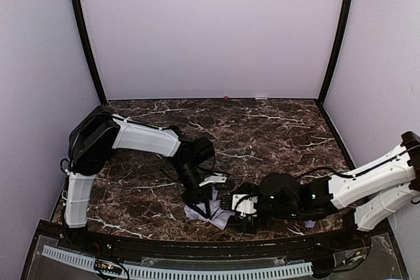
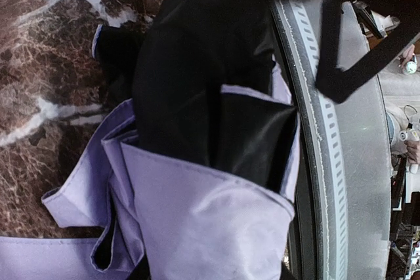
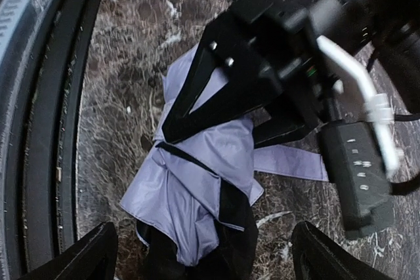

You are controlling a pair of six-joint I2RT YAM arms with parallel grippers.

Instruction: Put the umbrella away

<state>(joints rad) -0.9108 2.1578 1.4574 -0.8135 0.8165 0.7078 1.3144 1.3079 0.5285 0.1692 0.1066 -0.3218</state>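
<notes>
Umbrella [image 3: 190, 188]: lies collapsed on the tabletop [image 1: 262, 129] at its near edge, between the two arms. The canopy is a soft, crumpled bundle, matte pale lavender outside with a smooth black lining showing in the folds. A flat lavender strap [image 3: 289, 162] trails off to one side, lying on the surface.

Tabletop: dark brown marble pattern with white veining, glossy. Its near rim is curved and black, and carries a pale slotted strip [image 2: 328, 162].

Left end effector [image 3: 213, 132]: black, angular fingers straddle the upper part of the bundle and are closed on the fabric, gripping the umbrella.

Right end effector [image 3: 210, 257]: jaws spread wide. One dark rounded fingertip sits at each lower corner of its wrist view, and the umbrella lies between them, touching neither.

Hard to make out: shaft, ribs and knob handle are buried in fabric or hidden under the left wrist. The left wrist view is filled by folds at close range, with its top edge blurred black.
</notes>
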